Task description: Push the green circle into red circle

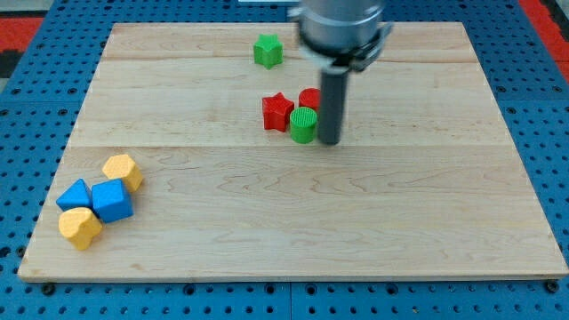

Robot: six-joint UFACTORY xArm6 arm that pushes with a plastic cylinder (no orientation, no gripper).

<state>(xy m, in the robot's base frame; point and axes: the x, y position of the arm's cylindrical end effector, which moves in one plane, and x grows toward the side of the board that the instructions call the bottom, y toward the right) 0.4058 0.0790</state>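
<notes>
1. My tip rests on the wooden board, a little above the board's middle and slightly toward the view's right. The tool is a plain dark rod, so it has no jaws to open or close and it holds nothing.

2. The green circle stands just to the view's left of my tip, so close that the two look as if they touch (I cannot tell for certain whether a thin gap remains).

3. The red circle sits directly above the green circle in the view, and the two appear pressed together. The rod hides the red circle's right part, so only its left portion shows.

4. A red star lies just to the view's left of both circles, right beside the green circle's upper left edge.

5. A green star sits alone near the view's top, well apart from the middle cluster and to the left of the arm's grey housing.

6. Four blocks gather at the view's lower left, far from my tip:
   - a yellow block at the group's upper right, roughly hexagonal;
   - a blue triangle on the group's left;
   - a blue cube-like block between them, touching its neighbours;
   - a yellow heart-like block at the bottom.

7. The board lies on a blue perforated surface, which shows round every edge.
</notes>
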